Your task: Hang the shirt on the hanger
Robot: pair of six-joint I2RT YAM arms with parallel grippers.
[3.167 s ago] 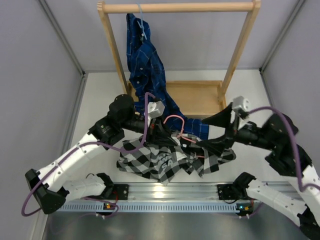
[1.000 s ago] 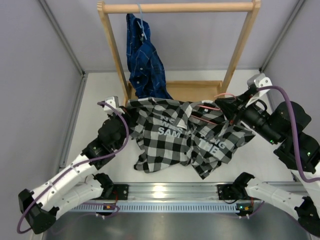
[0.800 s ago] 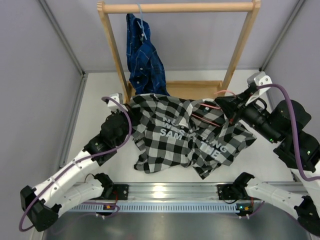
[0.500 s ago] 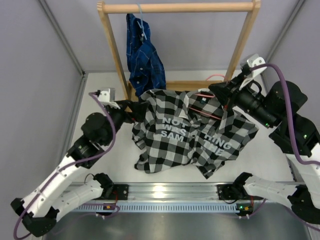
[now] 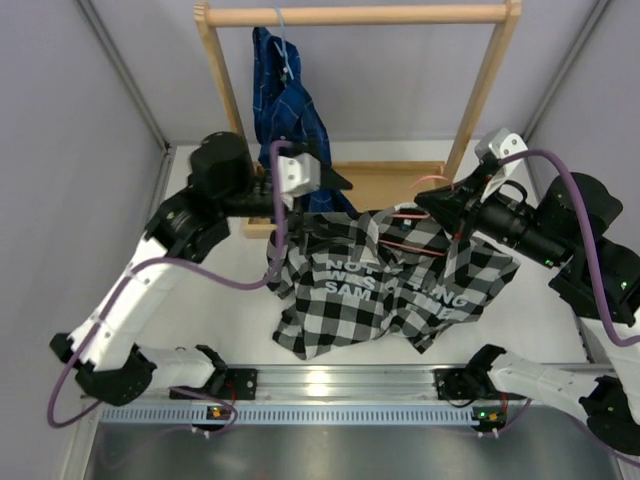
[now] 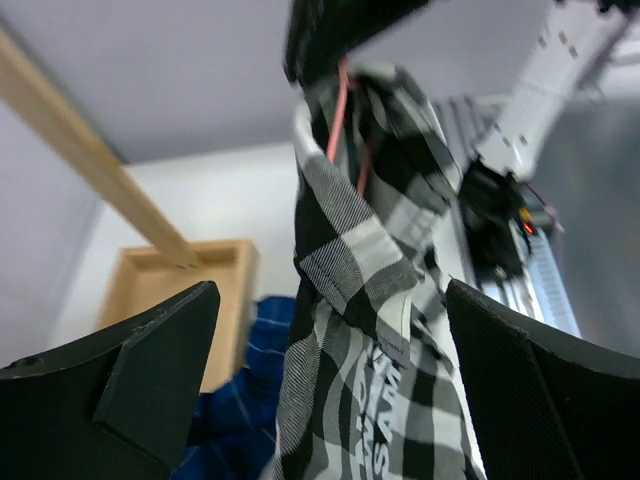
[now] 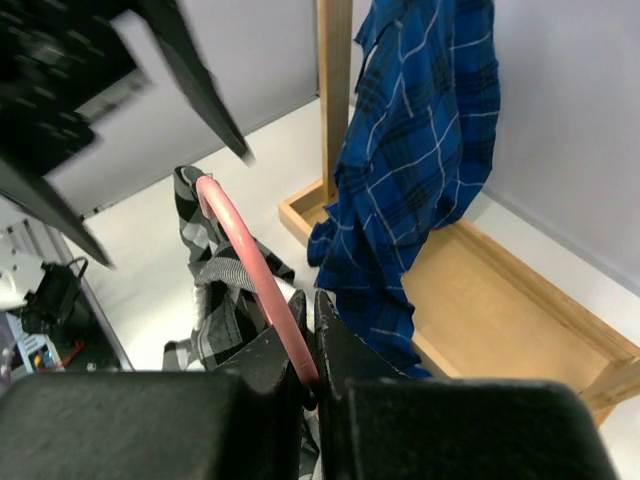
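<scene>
The black-and-white checked shirt (image 5: 385, 285) with white lettering hangs from the pink hanger (image 5: 408, 214), its lower part lying on the table. My right gripper (image 5: 432, 203) is shut on the hanger's wire (image 7: 262, 276), and shirt fabric (image 7: 212, 268) is bunched just below the grip. My left gripper (image 5: 335, 190) is raised near the rack, open and holding nothing. In the left wrist view its fingers (image 6: 150, 370) stand wide apart, with the shirt (image 6: 350, 300) and the hanger (image 6: 340, 110) hanging in front of them, apart from both pads.
A dark blue plaid shirt (image 5: 290, 110) hangs on a light blue hanger from the wooden rack's rail (image 5: 360, 15). The rack's wooden base tray (image 5: 400, 190) lies behind the checked shirt. Grey walls close in both sides, and the arms' mounting rail (image 5: 340, 385) runs along the near edge.
My left gripper has opened, let go of the shirt's left side, and swung up and back toward the rack. The shirt now hangs from the hanger in my right gripper.
</scene>
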